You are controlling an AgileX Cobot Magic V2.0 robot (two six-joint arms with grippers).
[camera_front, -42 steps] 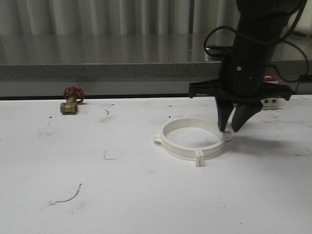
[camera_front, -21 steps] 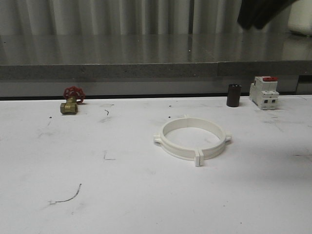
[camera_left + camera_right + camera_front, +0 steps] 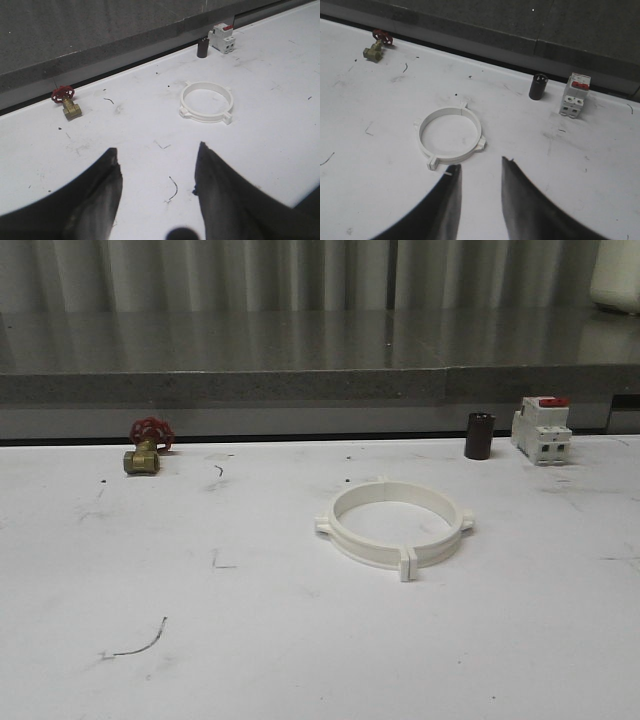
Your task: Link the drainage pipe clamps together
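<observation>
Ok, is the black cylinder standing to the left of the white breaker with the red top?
Yes, in the front view the black cylinder stands just left of the white breaker with the red top.

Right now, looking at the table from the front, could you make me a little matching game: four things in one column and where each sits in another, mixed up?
Things:
1. white ring of drainage pipe clamps
2. brass valve with red handwheel
3. black cylinder
4. white breaker with red top

Places:
A. far right, at the table's back edge
B. far left, at the back edge
C. middle of the table, lying flat
D. just left of the breaker

Pairs: 1-C, 2-B, 3-D, 4-A
</observation>
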